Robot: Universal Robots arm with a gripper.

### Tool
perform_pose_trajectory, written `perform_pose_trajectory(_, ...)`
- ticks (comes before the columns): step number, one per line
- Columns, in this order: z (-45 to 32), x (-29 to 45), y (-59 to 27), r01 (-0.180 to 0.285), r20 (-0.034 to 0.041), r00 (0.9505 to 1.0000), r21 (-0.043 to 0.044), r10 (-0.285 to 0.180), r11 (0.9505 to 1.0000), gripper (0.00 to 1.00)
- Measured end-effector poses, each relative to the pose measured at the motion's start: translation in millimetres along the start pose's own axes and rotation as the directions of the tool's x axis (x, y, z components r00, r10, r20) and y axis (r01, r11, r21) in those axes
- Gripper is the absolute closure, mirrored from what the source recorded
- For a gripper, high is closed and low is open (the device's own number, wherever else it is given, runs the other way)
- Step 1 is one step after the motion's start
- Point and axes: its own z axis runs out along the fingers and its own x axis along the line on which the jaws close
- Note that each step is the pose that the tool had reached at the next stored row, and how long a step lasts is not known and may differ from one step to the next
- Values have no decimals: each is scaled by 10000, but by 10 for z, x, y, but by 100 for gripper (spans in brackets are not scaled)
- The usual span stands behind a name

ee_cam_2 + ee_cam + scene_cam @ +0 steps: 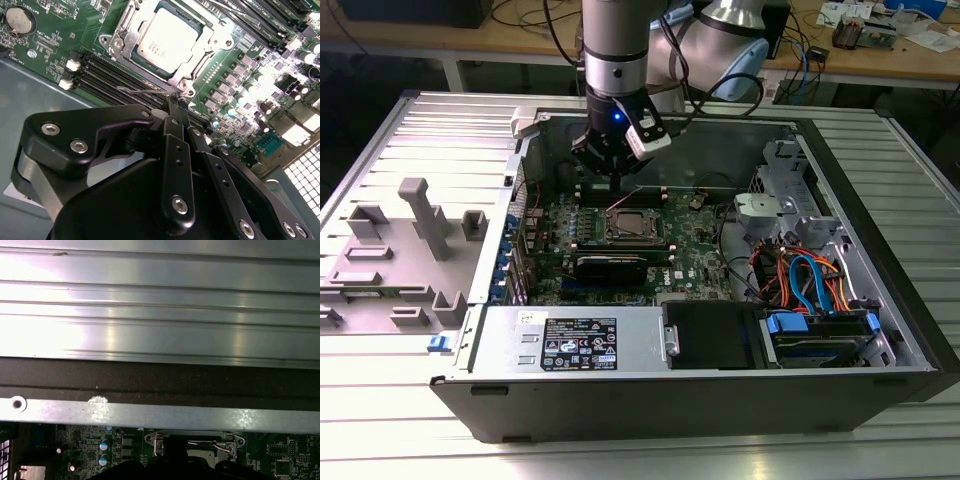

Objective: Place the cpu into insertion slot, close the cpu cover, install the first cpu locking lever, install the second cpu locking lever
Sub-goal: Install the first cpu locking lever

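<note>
Already the silver-topped cpu sits under the cpu cover; claw fingers pressed together near a thin lever.

Silver-grey cpu — silver-rimmed insertion slot — on a green motherboard; black gripper.

Matt silver metal cpu, shiny steel cpu cover

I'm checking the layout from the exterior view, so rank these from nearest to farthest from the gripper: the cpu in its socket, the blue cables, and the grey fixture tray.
1. The cpu: on the green motherboard, just below the gripper.
2. The grey fixture tray: outside the case, at the exterior view's left.
3. The blue cables: in the drive bay, at the exterior view's lower right.
</note>
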Motion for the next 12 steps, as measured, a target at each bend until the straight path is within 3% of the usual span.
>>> perform_pose_trajectory(12, 17, -7, 0, 1, 6, 10000, -5, -1, 10000, 89)
